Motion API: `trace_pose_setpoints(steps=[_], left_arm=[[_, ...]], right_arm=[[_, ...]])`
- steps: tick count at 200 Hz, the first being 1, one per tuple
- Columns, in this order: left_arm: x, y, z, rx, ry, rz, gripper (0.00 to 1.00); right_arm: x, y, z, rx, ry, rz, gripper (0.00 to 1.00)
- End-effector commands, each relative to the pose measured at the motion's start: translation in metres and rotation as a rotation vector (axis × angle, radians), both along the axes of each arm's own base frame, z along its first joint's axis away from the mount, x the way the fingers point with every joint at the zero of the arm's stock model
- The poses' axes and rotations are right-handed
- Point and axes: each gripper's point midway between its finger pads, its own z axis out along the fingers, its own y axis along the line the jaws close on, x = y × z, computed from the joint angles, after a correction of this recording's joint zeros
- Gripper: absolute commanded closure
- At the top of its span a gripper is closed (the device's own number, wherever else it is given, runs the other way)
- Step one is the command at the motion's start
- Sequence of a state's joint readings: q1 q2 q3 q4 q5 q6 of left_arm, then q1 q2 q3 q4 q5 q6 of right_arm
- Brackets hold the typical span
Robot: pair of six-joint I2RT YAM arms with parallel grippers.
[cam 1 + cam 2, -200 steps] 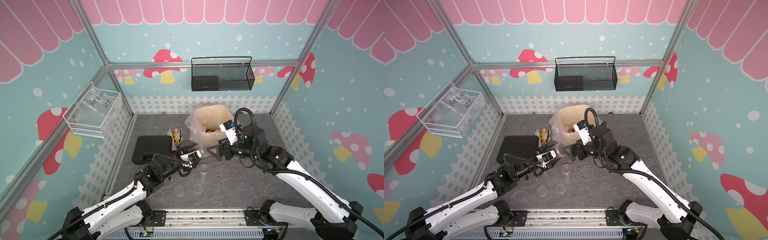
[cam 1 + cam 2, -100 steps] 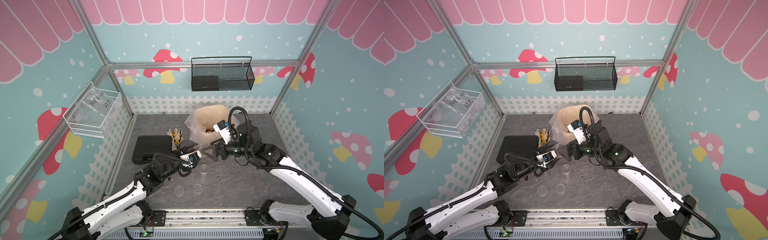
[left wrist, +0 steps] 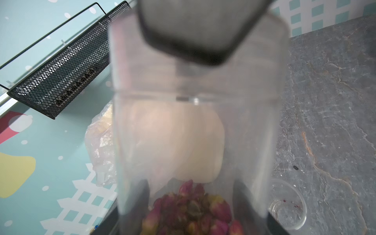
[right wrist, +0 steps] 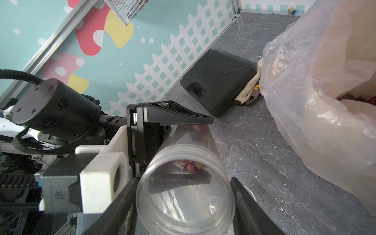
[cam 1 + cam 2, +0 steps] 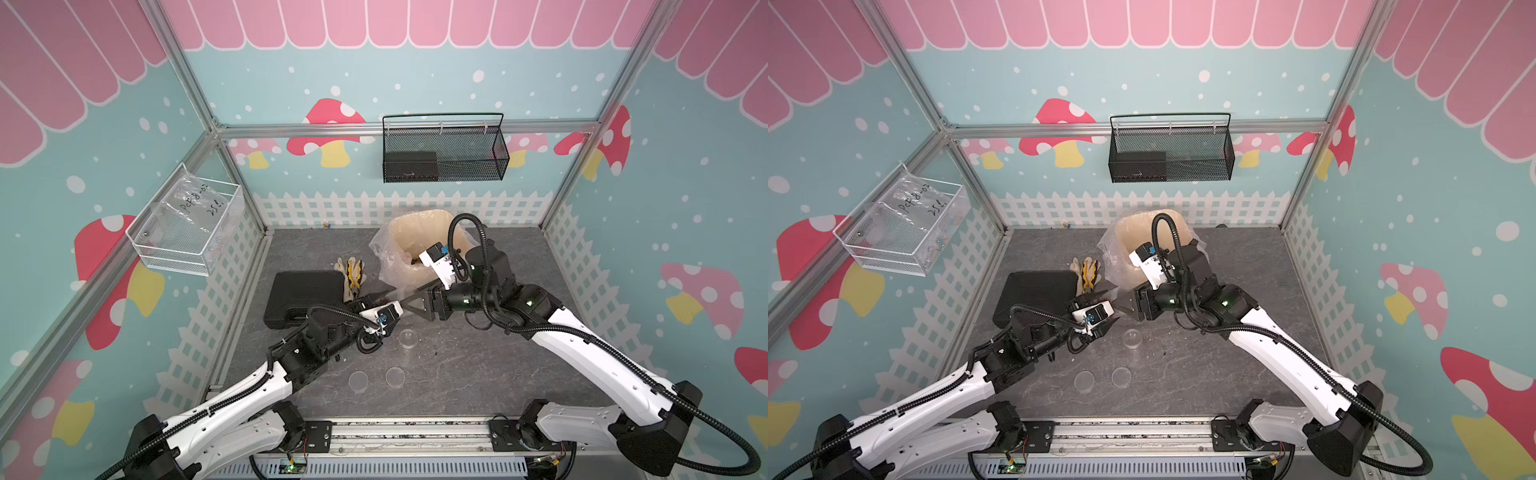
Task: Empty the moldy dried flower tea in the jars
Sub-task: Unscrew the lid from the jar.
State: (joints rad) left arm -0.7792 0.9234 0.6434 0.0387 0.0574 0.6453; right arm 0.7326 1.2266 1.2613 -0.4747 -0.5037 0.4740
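A clear jar lies on its side above the table, and my left gripper is shut on its body. The moldy dried flower tea, pinkish-red buds, sits at the jar's closed end between the left fingers. My right gripper faces it with a finger against each side of the jar's lid. In both top views the two grippers meet in front of the bin, the left gripper and the right gripper tip to tip. An empty open jar stands just nearer.
The cream bin with its clear bag liner stands right behind the grippers. A black case and gloves with pliers lie to the left. Two loose round lids rest near the front. A wire basket hangs on the back wall.
My right gripper has moved left from beside the bin to the jar's lidded end, and its jaws have narrowed around it. The left arm and the jar have stayed put.
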Motion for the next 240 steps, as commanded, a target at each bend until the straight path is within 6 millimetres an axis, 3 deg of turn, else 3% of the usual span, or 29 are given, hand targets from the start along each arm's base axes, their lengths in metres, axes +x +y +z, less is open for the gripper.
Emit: trace_pose_setpoints(steps=[1, 34, 81, 125, 134, 160, 186, 206, 240], left_arm=[[-0.019, -0.013, 0.02, -0.034, 0.002, -0.127, 0.73], [-0.041, -0.026, 0.017, -0.046, 0.107, -0.261, 0.75], [-0.074, -0.035, 0.021, -0.088, 0.281, -0.472, 0.77], [-0.083, -0.034, 0.022, -0.113, 0.339, -0.532, 0.8], [-0.082, -0.033, 0.022, -0.113, 0.34, -0.531, 0.8], [-0.074, -0.031, 0.02, -0.099, 0.316, -0.483, 0.8], [-0.046, -0.022, 0.021, -0.088, 0.216, -0.325, 0.8], [-0.026, -0.014, 0.025, -0.09, 0.132, -0.214, 0.8], [-0.012, -0.006, 0.033, -0.093, 0.052, -0.127, 0.8]], right_arm=[[0.0, 0.004, 0.006, -0.049, -0.158, 0.103, 0.52], [-0.005, 0.002, 0.005, -0.162, -0.473, 0.296, 0.7], [-0.001, -0.001, -0.022, -0.353, -0.727, 0.528, 0.73], [0.003, 0.004, -0.026, -0.381, -0.885, 0.63, 0.72], [0.0, 0.006, -0.022, -0.353, -0.907, 0.636, 0.69], [-0.006, 0.013, 0.007, -0.228, -0.912, 0.56, 0.43], [-0.026, 0.006, 0.048, -0.04, -0.851, 0.437, 0.23], [-0.038, -0.007, 0.065, 0.083, -0.761, 0.312, 0.22], [-0.007, -0.034, 0.057, 0.048, -0.505, -0.027, 0.2]])
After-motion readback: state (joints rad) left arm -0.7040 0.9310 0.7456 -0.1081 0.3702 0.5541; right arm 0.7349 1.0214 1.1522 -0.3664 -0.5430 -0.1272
